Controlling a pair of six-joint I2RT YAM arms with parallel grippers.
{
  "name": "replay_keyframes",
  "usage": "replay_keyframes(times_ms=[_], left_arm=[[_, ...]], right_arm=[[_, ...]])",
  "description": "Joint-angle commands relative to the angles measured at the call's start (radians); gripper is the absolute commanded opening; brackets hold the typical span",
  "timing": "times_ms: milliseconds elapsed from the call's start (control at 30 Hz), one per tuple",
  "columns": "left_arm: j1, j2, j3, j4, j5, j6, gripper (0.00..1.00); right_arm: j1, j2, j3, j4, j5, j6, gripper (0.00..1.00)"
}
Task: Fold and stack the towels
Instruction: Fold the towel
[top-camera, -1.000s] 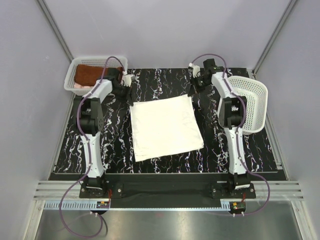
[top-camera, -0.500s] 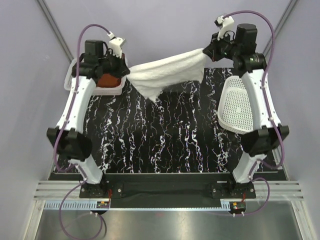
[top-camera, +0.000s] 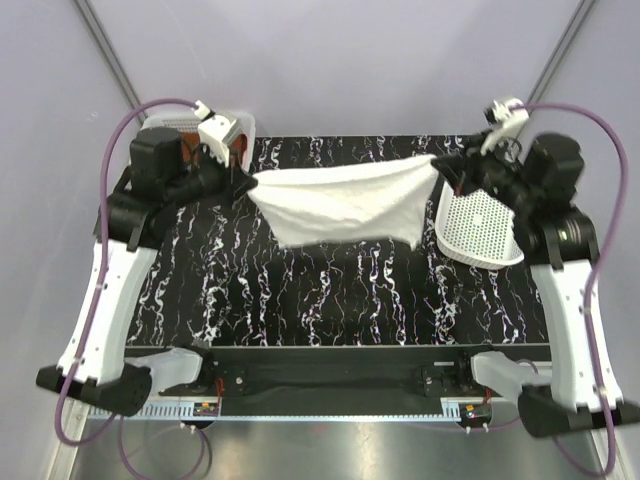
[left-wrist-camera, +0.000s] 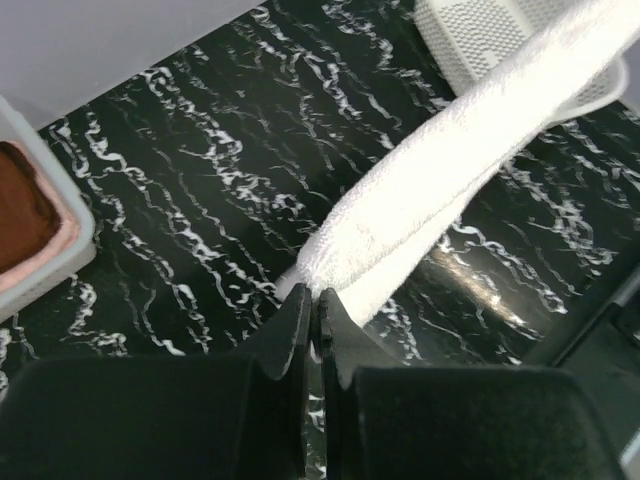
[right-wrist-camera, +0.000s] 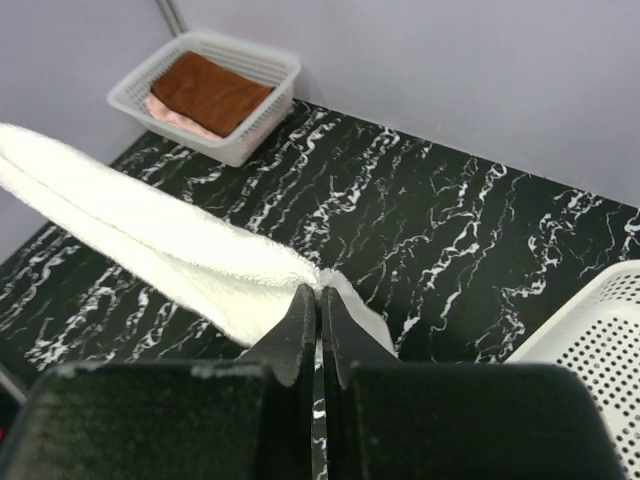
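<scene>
White towel (top-camera: 345, 205) stretched in the air
Thick, fluffy, sagging mid-span; left gripper (top-camera: 248, 181) and right gripper (top-camera: 438, 166) each pinch a corner, jaws nearly closed.

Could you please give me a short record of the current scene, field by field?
left gripper: shut on one corner of the white towel
right gripper: shut on another corner of it
white towel: hanging stretched between both grippers, sagging over the table
left basket: holds the rust-brown towel on top of the pale pink towel
right basket: lying tilted at the table's right side
</scene>
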Motion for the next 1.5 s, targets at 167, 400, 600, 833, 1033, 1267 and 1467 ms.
replay_keyframes(times_ms=[167, 400, 600, 833, 1033, 1267, 1467], left_arm=[[-0.058, -0.087, -0.187, 0.012, -0.053, -0.123, 0.00], [-0.052, 0.133, -0.351, 0.171, -0.174, -0.160, 0.00], [0.014, 0.433, -0.294, 0.305, -0.155, -0.151, 0.00], [0.070, 0.857, 0.097, 0.253, -0.142, -0.128, 0.06], [0.081, 1.031, 0.401, 0.173, -0.232, -0.138, 0.46], [0.063, 0.780, 0.163, 0.228, -0.340, -0.270, 0.59], [-0.021, 0.515, -0.212, 0.193, -0.403, -0.462, 0.59]], right_arm=[[-0.007, -0.196, -0.322, 0.151, -0.016, 0.196, 0.00], [-0.007, -0.011, -0.583, 0.479, -0.008, 0.302, 0.00], [-0.007, 0.359, -0.484, 0.634, 0.036, 0.269, 0.00], [-0.009, 0.788, -0.092, 0.547, 0.027, 0.264, 0.14], [-0.009, 1.031, 0.273, 0.318, 0.110, 0.216, 0.36], [-0.007, 0.917, 0.281, 0.044, 0.245, 0.276, 0.45], [0.062, 0.696, -0.029, -0.064, 0.269, 0.341, 0.35]])
